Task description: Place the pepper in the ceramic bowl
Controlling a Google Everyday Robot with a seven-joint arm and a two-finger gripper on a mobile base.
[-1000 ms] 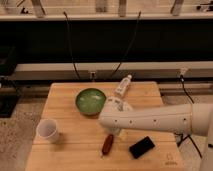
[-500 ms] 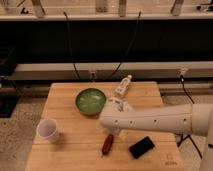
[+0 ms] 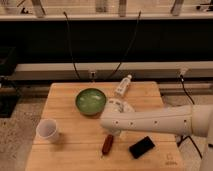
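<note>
While the claw (image 3: 115, 133) hangs just above, the pepper (image 3: 107, 144) lies front-to-back.

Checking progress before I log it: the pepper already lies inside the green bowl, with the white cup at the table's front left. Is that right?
No. The camera view shows the pepper lying on the table, in front of the green bowl and beside the black phone, not inside the bowl. The pincer hangs just above the pepper. The white cup is at the front left.
</note>
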